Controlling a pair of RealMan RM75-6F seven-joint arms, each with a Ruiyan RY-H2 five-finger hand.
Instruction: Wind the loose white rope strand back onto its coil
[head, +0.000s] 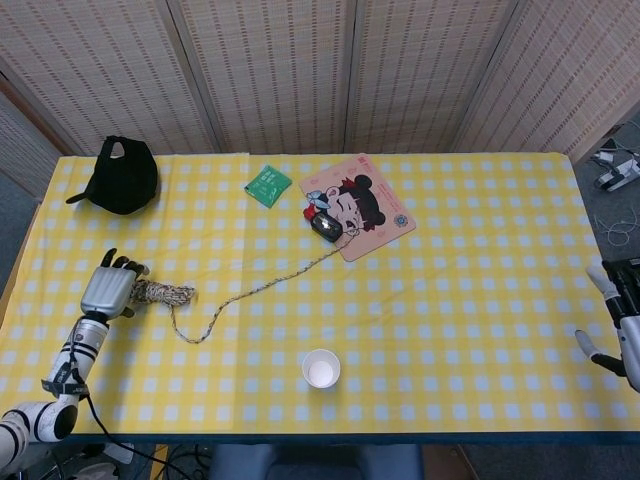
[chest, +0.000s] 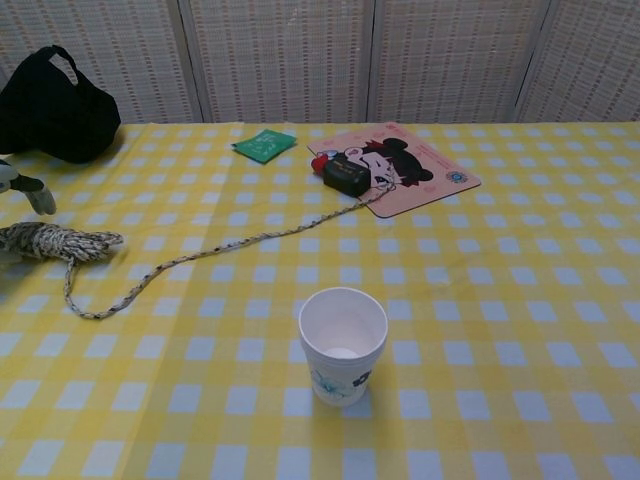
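Left hand (head: 108, 291) rests over the end of the speckled white rope coil (head: 162, 293) at the yellow checked tablecloth's (head: 460, 260) left side; grip cannot be told. Loose strand (head: 262, 285) trails toward the black mouse (head: 326, 227). Right hand (head: 618, 320) hangs spread, holding nothing.

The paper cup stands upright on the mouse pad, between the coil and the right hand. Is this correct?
Not quite. The paper cup does stand upright, but on the checked tablecloth near the front edge, not on the mouse pad, which lies farther back. The head view shows this clearly. It is indeed between the coil and the right hand.
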